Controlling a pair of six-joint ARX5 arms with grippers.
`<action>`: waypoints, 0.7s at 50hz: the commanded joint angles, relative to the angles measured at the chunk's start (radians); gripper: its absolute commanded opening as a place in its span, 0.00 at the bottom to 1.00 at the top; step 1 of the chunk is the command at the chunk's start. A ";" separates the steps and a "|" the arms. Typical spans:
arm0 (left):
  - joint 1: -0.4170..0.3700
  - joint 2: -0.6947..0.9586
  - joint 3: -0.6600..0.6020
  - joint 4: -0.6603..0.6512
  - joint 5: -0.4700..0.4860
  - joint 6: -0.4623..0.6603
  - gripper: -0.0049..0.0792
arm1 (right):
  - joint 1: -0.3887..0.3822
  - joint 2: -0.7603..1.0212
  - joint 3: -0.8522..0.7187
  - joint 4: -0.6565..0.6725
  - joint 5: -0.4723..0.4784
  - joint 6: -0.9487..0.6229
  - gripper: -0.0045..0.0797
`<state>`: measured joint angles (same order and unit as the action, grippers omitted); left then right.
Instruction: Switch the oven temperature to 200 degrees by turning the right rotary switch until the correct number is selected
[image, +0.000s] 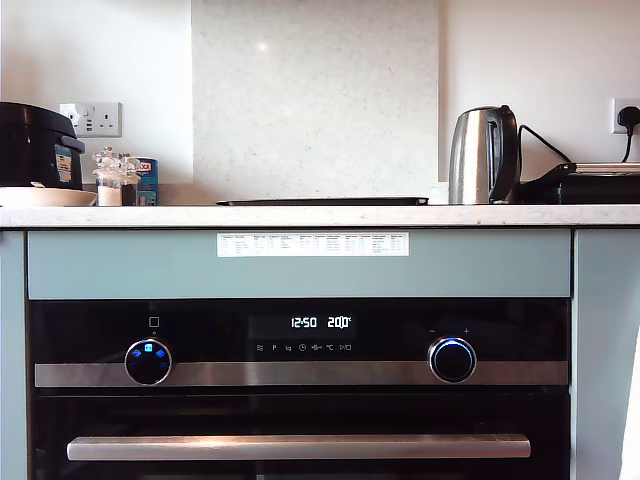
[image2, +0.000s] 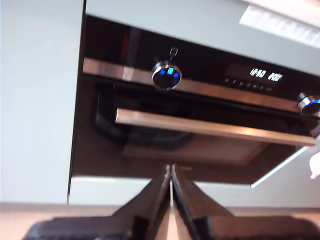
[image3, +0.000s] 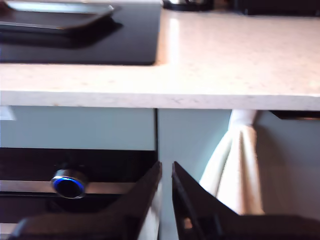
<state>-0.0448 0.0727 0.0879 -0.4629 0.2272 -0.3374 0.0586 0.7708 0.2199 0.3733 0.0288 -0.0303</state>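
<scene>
Display (image: 339, 322) on oven (image: 300, 410) reads 200; right rotary switch (image: 452, 360) untouched at exterior view's right, first gripper (image2: 171, 172) and second gripper (image3: 166, 170) both clenched empty, clear of panel.

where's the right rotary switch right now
The right rotary switch sits at the exterior view's right on the oven, on its steel strip, right of the display and above the bar handle.

Exterior view faces the oven (image: 300, 390) head-on, first wrist view looks up, second across, sharing its knobs.
</scene>
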 joint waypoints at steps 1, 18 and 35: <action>0.003 -0.002 0.008 -0.014 0.000 0.005 0.03 | -0.002 -0.041 -0.016 0.005 -0.037 -0.002 0.10; 0.003 -0.002 0.008 -0.039 0.000 0.005 0.03 | -0.003 -0.243 -0.101 -0.119 -0.044 -0.050 0.10; 0.003 -0.002 0.008 -0.039 0.000 0.005 0.03 | -0.002 -0.524 -0.129 -0.323 -0.048 -0.076 0.10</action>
<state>-0.0448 0.0727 0.0971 -0.5014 0.2276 -0.3374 0.0586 0.2817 0.1173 0.0647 -0.0174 -0.1036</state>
